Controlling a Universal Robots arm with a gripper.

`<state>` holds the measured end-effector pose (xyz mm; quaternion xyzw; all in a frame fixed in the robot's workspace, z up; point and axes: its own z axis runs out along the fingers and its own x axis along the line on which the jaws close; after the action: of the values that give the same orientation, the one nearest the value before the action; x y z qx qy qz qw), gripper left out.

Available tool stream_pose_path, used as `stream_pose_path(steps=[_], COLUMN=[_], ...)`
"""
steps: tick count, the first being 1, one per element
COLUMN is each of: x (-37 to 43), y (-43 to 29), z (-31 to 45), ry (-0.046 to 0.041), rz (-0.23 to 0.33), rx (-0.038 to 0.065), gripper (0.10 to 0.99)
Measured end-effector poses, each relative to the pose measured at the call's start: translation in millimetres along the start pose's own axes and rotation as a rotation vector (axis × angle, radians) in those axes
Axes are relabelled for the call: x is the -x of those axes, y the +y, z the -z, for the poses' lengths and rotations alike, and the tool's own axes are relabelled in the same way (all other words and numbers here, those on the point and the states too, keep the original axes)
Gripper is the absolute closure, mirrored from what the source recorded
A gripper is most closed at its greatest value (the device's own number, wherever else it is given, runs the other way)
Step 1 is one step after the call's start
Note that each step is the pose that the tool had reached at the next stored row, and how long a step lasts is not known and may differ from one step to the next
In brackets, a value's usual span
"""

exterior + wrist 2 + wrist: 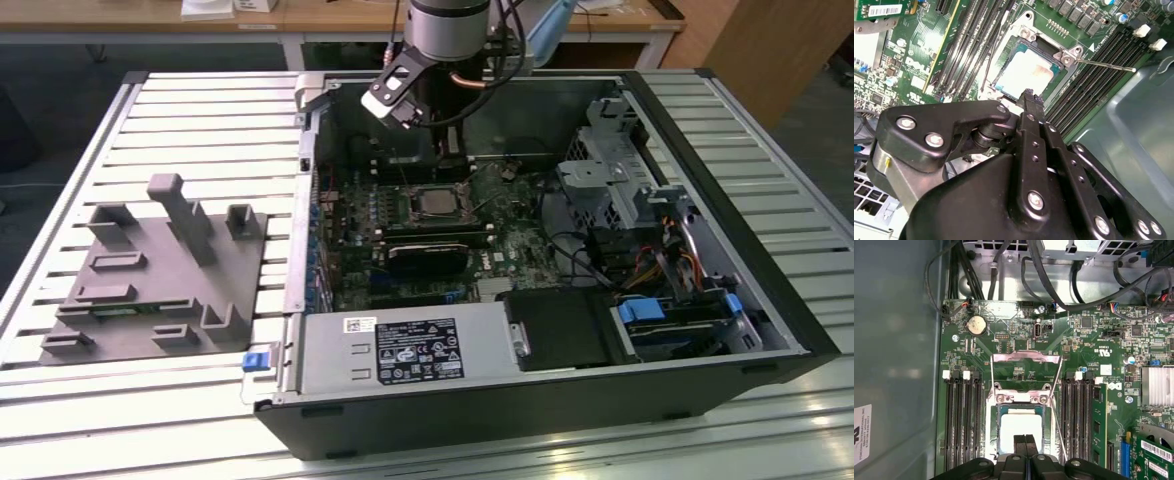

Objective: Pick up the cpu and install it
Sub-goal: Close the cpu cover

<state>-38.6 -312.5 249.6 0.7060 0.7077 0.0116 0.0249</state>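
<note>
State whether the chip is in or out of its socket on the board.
In: the chip lies flat within the socket frame, its metal cover plate swung open.

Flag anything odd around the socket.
Nothing looks damaged or askew. The cpu lies square in the socket, but the load plate stands swung open and the lever unlatched, so nothing clamps it.

Computer case (534, 405), seemingly plastic grey fixture (147, 275)

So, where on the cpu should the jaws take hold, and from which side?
Probably grip two opposite edges of the cpu, coming straight down from above. It lies flat inside the socket frame, so only its smooth top faces out and the sides are walled in.
</note>
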Motion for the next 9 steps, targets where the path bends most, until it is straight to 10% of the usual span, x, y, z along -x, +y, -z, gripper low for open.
stream_pose_path(steps=[9], x=[0.1], y=[2.1], z=[0.1], ry=[0.0005], rz=[0.000], rx=[0.000], gripper=[0.980])
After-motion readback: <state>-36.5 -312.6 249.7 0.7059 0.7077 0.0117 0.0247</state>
